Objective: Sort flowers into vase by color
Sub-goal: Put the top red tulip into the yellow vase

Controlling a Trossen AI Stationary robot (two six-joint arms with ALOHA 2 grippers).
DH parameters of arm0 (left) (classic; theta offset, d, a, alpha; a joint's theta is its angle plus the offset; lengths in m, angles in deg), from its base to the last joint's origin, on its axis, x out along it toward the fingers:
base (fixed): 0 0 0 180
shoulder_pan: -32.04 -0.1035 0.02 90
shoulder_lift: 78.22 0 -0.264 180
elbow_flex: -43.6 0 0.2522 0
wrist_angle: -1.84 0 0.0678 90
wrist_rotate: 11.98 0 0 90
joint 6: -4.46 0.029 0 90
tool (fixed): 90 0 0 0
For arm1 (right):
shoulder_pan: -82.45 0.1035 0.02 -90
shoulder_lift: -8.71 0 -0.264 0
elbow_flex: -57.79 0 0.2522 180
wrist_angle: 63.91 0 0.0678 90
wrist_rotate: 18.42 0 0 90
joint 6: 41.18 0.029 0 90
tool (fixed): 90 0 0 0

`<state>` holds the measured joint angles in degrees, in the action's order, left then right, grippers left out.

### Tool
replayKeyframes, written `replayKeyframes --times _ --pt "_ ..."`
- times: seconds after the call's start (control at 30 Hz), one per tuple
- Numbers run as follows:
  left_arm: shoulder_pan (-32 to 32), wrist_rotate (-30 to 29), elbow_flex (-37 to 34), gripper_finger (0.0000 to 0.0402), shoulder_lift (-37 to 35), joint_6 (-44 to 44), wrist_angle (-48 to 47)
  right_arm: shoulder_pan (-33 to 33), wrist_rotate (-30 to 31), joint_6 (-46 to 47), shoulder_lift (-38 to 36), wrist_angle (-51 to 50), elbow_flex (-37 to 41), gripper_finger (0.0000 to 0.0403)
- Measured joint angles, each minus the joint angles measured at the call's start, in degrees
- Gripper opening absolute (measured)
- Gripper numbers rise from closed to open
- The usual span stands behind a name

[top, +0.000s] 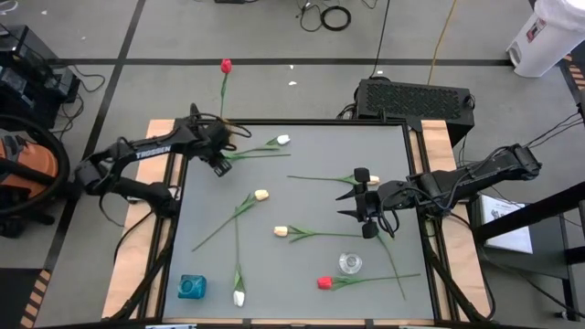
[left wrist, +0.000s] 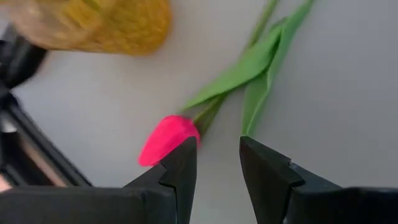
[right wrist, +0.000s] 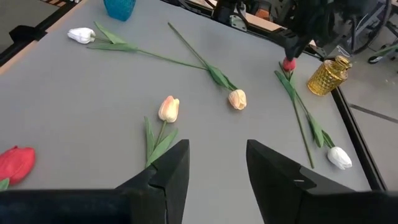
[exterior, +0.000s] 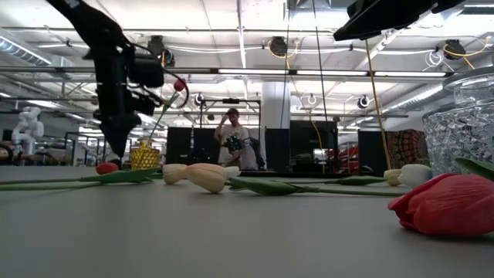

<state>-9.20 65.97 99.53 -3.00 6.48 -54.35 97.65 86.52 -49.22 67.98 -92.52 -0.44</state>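
On the near edge of the bench point(top: 302, 196), closest to me in the high view, I see a blue vase point(top: 191, 287), a white tulip point(top: 239, 298) beside it and a red tulip point(top: 324, 283) lying just below a clear glass vase point(top: 350, 263). In the low view that red tulip fills the foreground, with the glass vase rising behind it.

Moving inward, a cream tulip point(top: 281, 232) lies mid-bench and another cream tulip point(top: 261, 195) sits a little farther back, its stem crossing a second stem. My right gripper point(top: 358, 206) hovers over the bench's right-middle area with its fingers point(right wrist: 171, 171) apart and nothing between them; its wrist view looks past them across the scattered flowers.

Farther back, a white tulip point(top: 283, 140) lies near the far edge. My left gripper point(top: 222, 161) is at the far left corner, beside an amber vase point(right wrist: 328, 76). Its fingers point(left wrist: 180, 168) stand parted just above a pink-red tulip point(left wrist: 168, 138) lying on the bench, not closed on it. A red tulip point(top: 226, 66) shows beyond the far edge in the high view; I cannot tell what its stem rests in.
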Motion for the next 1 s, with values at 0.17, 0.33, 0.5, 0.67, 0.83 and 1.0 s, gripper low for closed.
replayKeyframes --times 0.17,0.33,0.5,0.67,0.83,1.0 --pt "0.0 0.3 0.0 0.0130 4.3 0.4 0.0 0.0 0.0 0.5 0.0 0.0 0.0 0.0151" --pt "0.0 -0.6 0.0 0.0130 6.5 1.7 0.5 0.0 0.0 0.5 0.0 0.0 0.0 0.0151" --pt "0.0 -2.6 0.0 0.0130 6.9 3.4 0.7 0.0 0.0 0.4 0.0 0.0 0.0 0.0151" --pt "0.0 -2.9 0.2 0.0130 6.8 3.4 0.5 0.0 0.0 0.4 0.0 0.0 0.0 0.0151" --pt "0.5 -3.2 2.6 0.0130 6.8 4.7 -0.1 0.0 0.0 0.4 0.0 0.0 0.0 0.0151" --pt "1.7 -2.9 5.3 0.0130 6.8 7.5 -0.1 0.0 0.0 0.7 0.0 0.0 0.0 0.0151"
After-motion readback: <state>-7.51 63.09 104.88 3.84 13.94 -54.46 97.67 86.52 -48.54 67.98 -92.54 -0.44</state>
